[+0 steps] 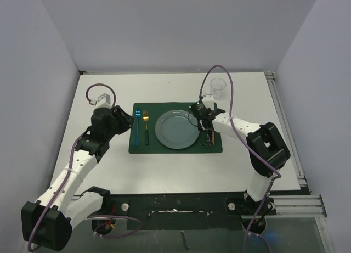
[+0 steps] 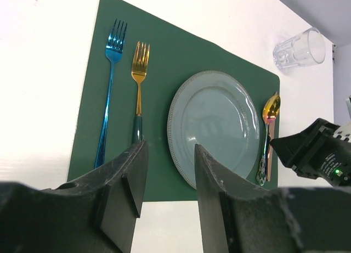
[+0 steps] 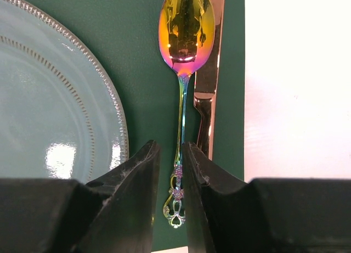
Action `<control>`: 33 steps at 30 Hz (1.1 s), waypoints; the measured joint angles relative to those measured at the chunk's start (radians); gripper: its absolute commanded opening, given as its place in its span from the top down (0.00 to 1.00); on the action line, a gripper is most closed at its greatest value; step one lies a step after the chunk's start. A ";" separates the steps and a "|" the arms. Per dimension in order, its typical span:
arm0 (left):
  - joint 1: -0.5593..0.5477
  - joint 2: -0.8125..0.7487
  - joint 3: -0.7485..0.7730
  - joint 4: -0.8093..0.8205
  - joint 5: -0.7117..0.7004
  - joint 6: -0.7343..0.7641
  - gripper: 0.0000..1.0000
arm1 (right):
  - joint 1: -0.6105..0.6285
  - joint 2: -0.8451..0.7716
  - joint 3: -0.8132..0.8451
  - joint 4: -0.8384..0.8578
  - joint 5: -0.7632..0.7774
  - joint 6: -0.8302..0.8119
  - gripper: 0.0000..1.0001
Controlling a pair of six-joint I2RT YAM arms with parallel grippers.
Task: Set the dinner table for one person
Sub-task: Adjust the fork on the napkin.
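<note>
High rear overview of dinner table (image 1: 164,173); close wrist views over shared placemat (image 1: 175,150)

The placemat (image 1: 164,150) is lying on the dinner table (image 1: 164,173), ahead of the left gripper (image 2: 167,154). Just ahead and right of that gripper, the plate (image 2: 215,127) is sitting on the placemat. Ahead to its left, the inner fork (image 2: 139,83) and, further left, the outer fork (image 2: 109,83) are lying side by side, apart. The spoon (image 3: 184,72) is lying below the right gripper (image 3: 170,151), its handle running between the fingers and its bowl pointing ahead. The knife (image 3: 207,94) is lying just right of the spoon, and the plate is sitting to this gripper's left. The glass (image 1: 218,86) is standing off the placemat, on the table beyond the spoon.
</note>
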 measured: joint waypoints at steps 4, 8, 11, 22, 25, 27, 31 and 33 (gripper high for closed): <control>-0.009 0.024 0.000 0.005 -0.003 0.001 0.64 | -0.012 0.011 0.003 0.007 0.006 -0.013 0.77; -0.016 0.042 0.000 0.005 -0.006 0.005 0.63 | -0.034 0.030 0.003 0.010 0.005 -0.022 0.77; -0.025 0.055 0.008 0.001 -0.023 0.010 0.62 | -0.050 0.037 0.003 0.022 0.000 -0.024 0.78; -0.050 0.082 0.036 -0.002 -0.071 0.025 0.62 | -0.091 0.046 -0.001 0.073 -0.058 -0.025 0.78; -0.055 0.095 0.036 -0.002 -0.076 0.025 0.62 | -0.094 0.046 -0.013 0.082 -0.071 -0.025 0.78; -0.056 0.103 0.036 -0.001 -0.079 0.025 0.62 | -0.096 0.046 -0.021 0.083 -0.082 -0.024 0.78; -0.059 0.114 0.036 -0.001 -0.082 0.025 0.62 | -0.096 0.046 -0.038 0.089 -0.102 -0.021 0.78; -0.060 0.115 0.036 -0.001 -0.083 0.025 0.62 | -0.096 0.047 -0.045 0.091 -0.111 -0.020 0.78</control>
